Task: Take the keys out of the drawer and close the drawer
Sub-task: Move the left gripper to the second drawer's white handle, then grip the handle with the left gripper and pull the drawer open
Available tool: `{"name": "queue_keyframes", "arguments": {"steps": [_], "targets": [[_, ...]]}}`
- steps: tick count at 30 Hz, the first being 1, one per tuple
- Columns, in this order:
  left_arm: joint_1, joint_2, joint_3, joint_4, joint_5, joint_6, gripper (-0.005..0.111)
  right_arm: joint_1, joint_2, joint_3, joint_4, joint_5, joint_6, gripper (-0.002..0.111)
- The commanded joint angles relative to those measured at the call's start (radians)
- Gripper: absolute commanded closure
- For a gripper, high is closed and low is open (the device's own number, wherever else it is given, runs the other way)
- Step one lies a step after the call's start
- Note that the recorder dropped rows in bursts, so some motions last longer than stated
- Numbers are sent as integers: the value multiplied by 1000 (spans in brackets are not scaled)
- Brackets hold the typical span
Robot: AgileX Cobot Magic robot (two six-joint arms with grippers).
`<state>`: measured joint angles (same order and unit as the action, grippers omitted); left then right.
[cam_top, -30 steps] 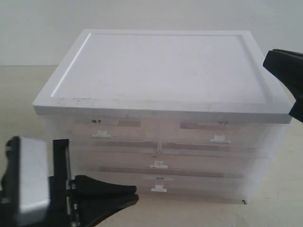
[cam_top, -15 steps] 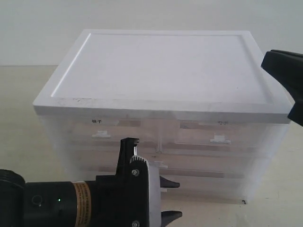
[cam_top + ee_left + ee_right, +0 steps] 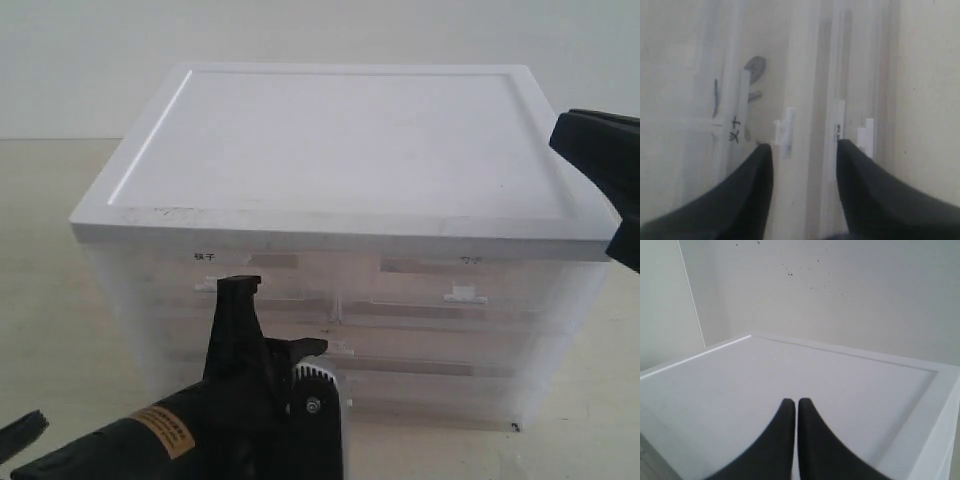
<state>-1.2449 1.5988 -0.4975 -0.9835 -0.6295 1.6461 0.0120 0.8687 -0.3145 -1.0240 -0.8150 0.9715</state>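
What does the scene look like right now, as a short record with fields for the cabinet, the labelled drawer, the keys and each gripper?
cabinet: translucent drawer unit with a white top
labelled drawer: bottom one, full width, looks closed
keys: not clearly visible
left gripper: open, at the drawer fronts, one finger beside the labelled drawer's tab handle; contact unclear
right gripper: shut, above the white top, holding nothing
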Motion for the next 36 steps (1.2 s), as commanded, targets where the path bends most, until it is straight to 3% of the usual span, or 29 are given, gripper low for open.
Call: {"name": "queue_keyframes", "arguments": {"steps": [1, 4, 7, 12, 15, 18, 24, 29, 36], "targets": [[-11, 36, -2, 29, -25, 4, 69, -3, 1, -4, -10, -6, -2, 108], [-11, 95, -4, 143, -111, -81, 69, -3, 1, -4, -18, -4, 5, 108], [-11, 142, -4, 154, -226, -95, 69, -3, 1, -4, -22, -4, 11, 108], [-11, 170, -4, 170, -255, -90, 70, -3, 1, -4, -22, -4, 11, 108], [-11, 184, -4, 170, -262, -90, 81, -3, 1, -4, -22, -4, 11, 108], [-11, 194, -4, 156, -276, -90, 100, -3, 1, -4, -29, -4, 11, 108], [-14, 194, -4, 88, -282, -83, 102, -3, 1, -4, -33, -4, 13, 108], [-85, 194, -4, -4, -242, 3, 102, -3, 1, -4, -35, -2, 13, 108], [-236, 194, -4, -213, -221, 107, 102, -3, 1, -4, -37, 19, 13, 108]]}}
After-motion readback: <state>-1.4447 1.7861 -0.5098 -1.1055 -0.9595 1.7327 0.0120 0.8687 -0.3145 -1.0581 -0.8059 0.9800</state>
